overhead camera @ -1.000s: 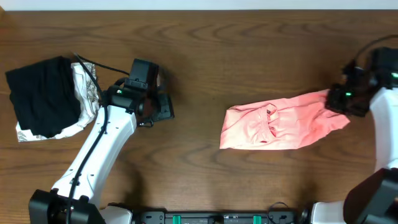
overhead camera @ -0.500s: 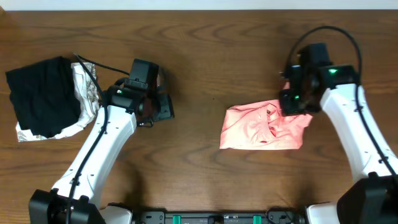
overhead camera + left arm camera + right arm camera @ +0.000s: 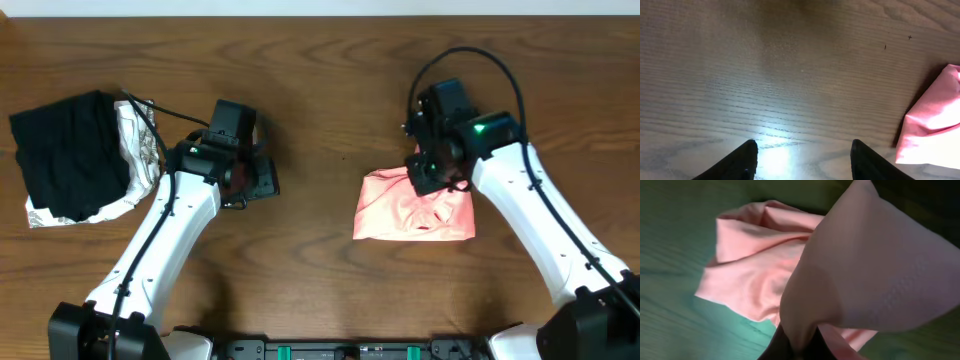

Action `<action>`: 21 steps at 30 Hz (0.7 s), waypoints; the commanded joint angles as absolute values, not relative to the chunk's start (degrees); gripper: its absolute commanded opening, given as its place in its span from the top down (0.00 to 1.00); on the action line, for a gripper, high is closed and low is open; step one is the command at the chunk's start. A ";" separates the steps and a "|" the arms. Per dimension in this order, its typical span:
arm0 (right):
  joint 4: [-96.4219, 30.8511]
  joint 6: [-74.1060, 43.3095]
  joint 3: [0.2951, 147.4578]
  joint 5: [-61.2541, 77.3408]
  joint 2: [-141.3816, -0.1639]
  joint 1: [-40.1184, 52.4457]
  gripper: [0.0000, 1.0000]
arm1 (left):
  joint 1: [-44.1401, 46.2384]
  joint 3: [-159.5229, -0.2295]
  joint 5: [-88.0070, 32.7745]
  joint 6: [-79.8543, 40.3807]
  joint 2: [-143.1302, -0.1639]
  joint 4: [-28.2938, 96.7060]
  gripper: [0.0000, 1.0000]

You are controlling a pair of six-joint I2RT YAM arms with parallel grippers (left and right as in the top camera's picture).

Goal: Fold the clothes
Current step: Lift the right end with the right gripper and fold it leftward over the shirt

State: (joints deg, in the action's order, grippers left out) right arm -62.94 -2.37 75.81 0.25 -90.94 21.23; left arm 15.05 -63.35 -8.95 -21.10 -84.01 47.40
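Observation:
The clothes, a salmon-pink T-shirt (image 3: pixel 415 210), lie bunched into a compact shape right of the table's middle. My right gripper (image 3: pixel 428 176) hangs over the shirt's upper edge, shut on a pinched fold of pink fabric (image 3: pixel 860 280) that rises in a cone from between its fingers (image 3: pixel 777 347). The rest of the shirt (image 3: pixel 760 265) lies below on the wood. My left gripper (image 3: pixel 802 150) is open over bare wood left of the shirt, nothing between its fingers; the shirt's left edge (image 3: pixel 935 125) shows at the right of that view.
A black folded garment (image 3: pixel 70 150) lies on a silvery-white patterned cloth (image 3: pixel 135 150) at the far left, behind my left arm (image 3: pixel 165 240). That arm's own black cable (image 3: pixel 160 108) loops past the pile.
My right gripper has carried the shirt's right end leftward over the rest, shortening the spread from a long strip to a compact fold. The left arm has stayed put.

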 commanded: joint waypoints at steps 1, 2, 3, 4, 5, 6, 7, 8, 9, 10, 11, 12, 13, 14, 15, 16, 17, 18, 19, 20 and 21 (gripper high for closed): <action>-62.74 -3.38 76.95 -0.23 -91.07 22.83 0.99 | 14.81 -63.05 -8.34 -20.60 -84.25 47.51 0.40; -62.72 -3.38 76.95 -0.21 -91.07 23.14 0.99 | 14.81 -63.05 -8.34 -20.60 -84.25 47.51 0.40; -62.72 -3.36 76.95 -0.21 -91.07 23.46 0.99 | 14.81 -63.05 -8.34 -20.60 -84.25 47.51 0.40; -62.72 -3.36 76.95 -0.21 -91.07 23.68 0.99 | 14.81 -63.05 -8.34 -20.60 -84.25 47.51 0.40; -62.72 -3.36 76.95 -0.21 -91.07 23.99 0.99 | 14.81 -63.05 -8.34 -20.60 -84.25 47.51 0.40; -62.72 -3.36 76.95 -0.21 -91.07 24.25 0.99 | 14.81 -63.05 -8.34 -20.60 -84.25 47.51 0.40; -62.78 -3.29 76.95 -0.25 -91.07 24.47 0.99 | 14.81 -63.05 -8.34 -20.60 -84.25 47.53 0.40; -62.85 -3.29 76.99 -0.23 -91.07 24.51 0.99 | 14.81 -63.05 -8.34 -20.60 -84.25 47.53 0.40; -62.96 -3.29 77.08 -0.23 -91.07 24.49 0.99 | 14.81 -63.05 -8.34 -20.60 -84.25 47.53 0.40; -63.05 -3.29 77.28 -0.25 -91.07 24.36 0.99 | 14.81 -63.05 -8.34 -20.60 -84.25 47.51 0.40; -63.07 -3.33 77.52 -0.25 -91.07 24.25 0.99 | 14.81 -63.05 -8.34 -20.60 -84.25 47.53 0.40; -63.24 -3.36 77.93 -0.67 -91.07 24.10 0.99 | 14.81 -63.05 -8.34 -20.58 -84.25 47.53 0.40; -63.64 -3.36 78.48 -1.39 -91.07 23.99 0.99 | 14.81 -63.05 -8.34 -20.58 -84.25 47.51 0.40; -64.23 -3.33 79.29 -2.35 -91.07 23.94 0.99 | 14.81 -63.05 -8.32 -20.60 -84.25 47.53 0.40; -64.84 -3.31 80.07 -2.98 -91.07 23.94 0.99 | 14.81 -63.05 -8.34 -20.60 -84.25 47.51 0.39; -65.73 -3.14 81.38 -3.60 -91.07 23.94 0.99 | 14.81 -63.05 -8.32 -20.60 -84.25 47.51 0.40; -66.65 -2.74 82.72 -3.68 -91.07 23.94 0.99 | 14.81 -63.05 -8.32 -20.60 -84.25 47.51 0.40; -67.48 -2.42 84.09 -3.70 -91.07 23.94 0.99 | 14.81 -63.05 -8.32 -20.60 -84.25 47.51 0.40; -68.25 -2.07 85.41 -3.70 -91.07 23.94 0.99 | 14.81 -63.05 -8.32 -20.60 -84.25 47.48 0.40; -69.04 -2.04 86.91 -3.70 -91.07 23.94 0.99 | 14.81 -63.05 -8.32 -20.60 -84.25 47.44 0.39; -69.60 -2.04 88.12 -3.70 -91.07 23.94 0.99 | 14.81 -63.05 -8.32 -20.60 -84.25 47.44 0.40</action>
